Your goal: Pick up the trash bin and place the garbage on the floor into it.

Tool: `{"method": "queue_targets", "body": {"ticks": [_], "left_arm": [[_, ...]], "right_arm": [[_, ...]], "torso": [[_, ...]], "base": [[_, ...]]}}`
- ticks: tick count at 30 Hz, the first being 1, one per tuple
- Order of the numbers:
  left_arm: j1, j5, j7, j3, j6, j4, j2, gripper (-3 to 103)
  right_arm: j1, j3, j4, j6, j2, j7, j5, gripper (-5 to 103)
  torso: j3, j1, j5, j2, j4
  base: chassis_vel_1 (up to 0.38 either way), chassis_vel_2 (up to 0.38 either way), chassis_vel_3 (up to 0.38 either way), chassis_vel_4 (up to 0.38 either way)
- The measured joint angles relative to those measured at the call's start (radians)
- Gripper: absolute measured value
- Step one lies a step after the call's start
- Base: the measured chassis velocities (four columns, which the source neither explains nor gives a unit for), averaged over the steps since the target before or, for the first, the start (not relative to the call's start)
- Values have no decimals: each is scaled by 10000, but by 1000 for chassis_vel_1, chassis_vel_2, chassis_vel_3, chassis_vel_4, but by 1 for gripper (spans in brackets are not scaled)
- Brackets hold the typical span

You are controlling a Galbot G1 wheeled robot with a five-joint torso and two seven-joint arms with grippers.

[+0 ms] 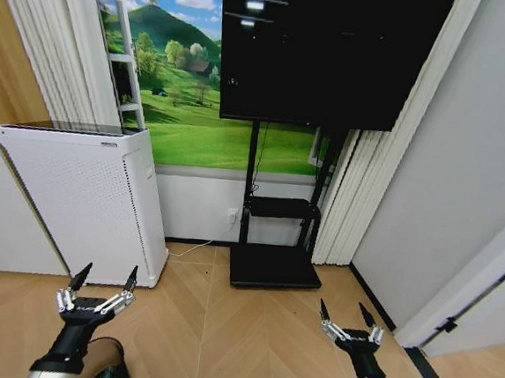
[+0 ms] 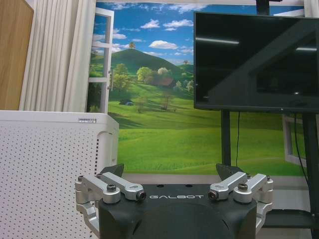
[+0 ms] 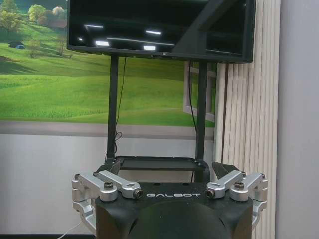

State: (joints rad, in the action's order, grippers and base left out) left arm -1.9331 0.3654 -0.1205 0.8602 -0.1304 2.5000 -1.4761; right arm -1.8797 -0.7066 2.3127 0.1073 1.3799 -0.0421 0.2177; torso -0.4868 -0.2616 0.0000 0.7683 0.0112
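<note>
The trash bin is partly in view beside my left arm, and the garbage is out of view. My left gripper (image 1: 106,275) hangs open over the wooden floor at the lower left, just in front of a tall white perforated appliance (image 1: 84,192). My right gripper (image 1: 342,310) is open at the lower right, above bare floor. Neither holds anything. In the left wrist view the left gripper (image 2: 170,172) faces the appliance (image 2: 45,169) and a landscape mural. In the right wrist view the right gripper (image 3: 164,172) faces the television stand (image 3: 157,162).
A large black television (image 1: 322,49) on a black stand with a flat base (image 1: 274,266) stands against the mural wall ahead. White curtains and a grey wall (image 1: 447,188) close the right side. Open wooden floor (image 1: 222,337) lies between the arms.
</note>
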Motion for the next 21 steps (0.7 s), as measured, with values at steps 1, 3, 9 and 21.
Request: {"method": "queue_targets", "body": {"ticks": [1, 3, 9, 21], "left_arm": [[0, 0, 0, 0, 0, 0, 0, 100], [0, 0, 0, 0, 0, -1, 0, 100], [0, 0, 0, 0, 0, 0, 0, 100], [0, 0, 0, 0, 0, 0, 0, 100]], "right_arm": [[0, 0, 0, 0, 0, 0, 0, 100], [0, 0, 0, 0, 0, 0, 0, 100], [-1, 0, 0, 0, 0, 0, 0, 100], [0, 0, 0, 0, 1, 0, 0, 100]], "torso": [[2, 2, 0, -3, 0], [3, 3, 0, -5, 0], [10, 7, 0, -16, 0], [17, 11, 0, -28, 0]], "base": [[0, 0, 0, 0], [0, 0, 0, 0], [0, 0, 0, 0], [0, 0, 0, 0]]}}
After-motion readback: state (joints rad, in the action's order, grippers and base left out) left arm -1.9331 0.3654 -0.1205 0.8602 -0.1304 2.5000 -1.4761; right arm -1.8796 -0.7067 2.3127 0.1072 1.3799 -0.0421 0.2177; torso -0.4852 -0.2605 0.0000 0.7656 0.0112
